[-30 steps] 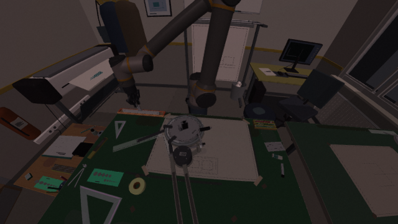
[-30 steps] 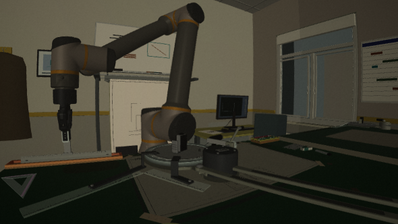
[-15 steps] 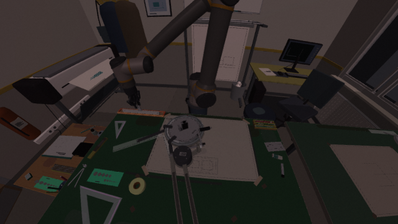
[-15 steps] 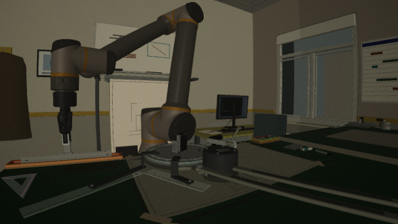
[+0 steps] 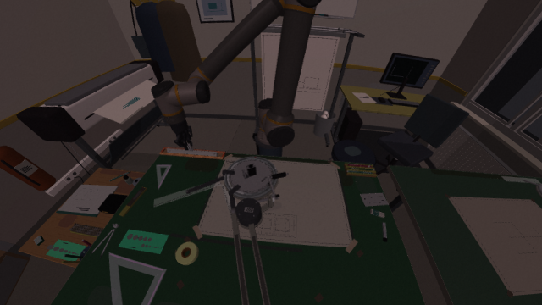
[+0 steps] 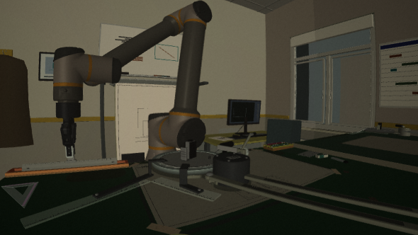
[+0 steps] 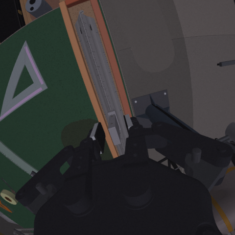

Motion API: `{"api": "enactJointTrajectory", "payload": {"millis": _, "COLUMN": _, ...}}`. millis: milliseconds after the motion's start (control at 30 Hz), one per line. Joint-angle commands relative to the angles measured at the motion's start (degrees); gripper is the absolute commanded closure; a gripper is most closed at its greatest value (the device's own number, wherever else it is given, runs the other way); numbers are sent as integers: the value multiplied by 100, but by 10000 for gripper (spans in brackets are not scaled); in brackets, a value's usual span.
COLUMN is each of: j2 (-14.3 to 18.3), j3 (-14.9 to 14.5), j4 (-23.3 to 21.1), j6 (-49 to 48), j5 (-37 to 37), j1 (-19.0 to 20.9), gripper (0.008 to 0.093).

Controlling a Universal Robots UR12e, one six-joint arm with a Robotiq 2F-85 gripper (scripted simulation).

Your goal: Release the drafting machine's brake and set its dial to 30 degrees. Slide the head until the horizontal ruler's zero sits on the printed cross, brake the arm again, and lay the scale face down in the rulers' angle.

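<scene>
The grey scale (image 7: 102, 80) lies lengthwise in an orange tray (image 5: 192, 153) at the board's far left edge. My gripper (image 7: 113, 131) hangs just above the tray's middle, open and empty, its fingers on either side of the scale. The drafting machine's round head (image 5: 250, 177) sits on the paper sheet (image 5: 292, 203), well to the right of the tray. Its two rulers (image 6: 117, 193) spread out from the head across the green board. A dark brake housing (image 5: 248, 210) sits on the twin arm rails just in front of the head.
A roll of tape (image 5: 186, 253) lies near the board's front left. Set squares (image 5: 162, 173) rest on the green mat to the left of the paper. A plotter (image 5: 84, 106) stands beyond the board's left edge. A second board (image 5: 487, 228) stands to the right.
</scene>
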Motion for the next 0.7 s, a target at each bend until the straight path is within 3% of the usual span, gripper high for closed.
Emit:
{"api": "enactJointTrajectory", "payload": {"millis": 0, "j2": 3, "j3": -2, "j4": -11, "j6": 0, "j5": 0, "j1": 0, "gripper": 634}}
{"api": "enactJointTrajectory", "payload": {"millis": 667, "j2": 28, "j3": 16, "j4": -54, "j6": 0, "j5": 0, "j1": 0, "gripper": 649}}
